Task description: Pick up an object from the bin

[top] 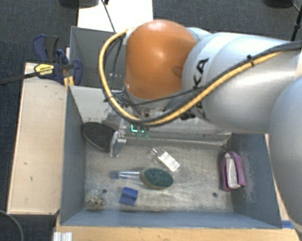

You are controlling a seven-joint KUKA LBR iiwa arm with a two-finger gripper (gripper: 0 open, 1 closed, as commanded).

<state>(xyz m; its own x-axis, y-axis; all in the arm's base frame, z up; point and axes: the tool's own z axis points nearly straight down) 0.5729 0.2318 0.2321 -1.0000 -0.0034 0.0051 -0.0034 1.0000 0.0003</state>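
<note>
**Fingers low beside a dark pad, rear-left of bin**

Camera view. The fingers (117,144) are seen low at the rear-left of the bin (74,152), under the orange wrist cover (156,60). Whether they are released or clenched cannot be told, as most of them is hidden. Nothing is seen held. Just to their left, touching or nearly so, a dark flat pad (98,135) is noted, rounded with one pointed end, lying at the foot of the sloping wall.

Noted elsewhere on the floor, apart from the fingers:
- a clear packet (166,160)
- a green oval brush (157,178) with a bluish handle
- a blue block (128,196)
- a brownish lump (95,200)
- a purple-and-white bottle (231,170) by the right wall

Handling, as judged: the pad is taken to be light, thin, perhaps slightly pliant, matte rather than slippery, and not fragile. A hold across the thin edge nearest the fingers is advised. The flat underside would be hard to get beneath.
</note>
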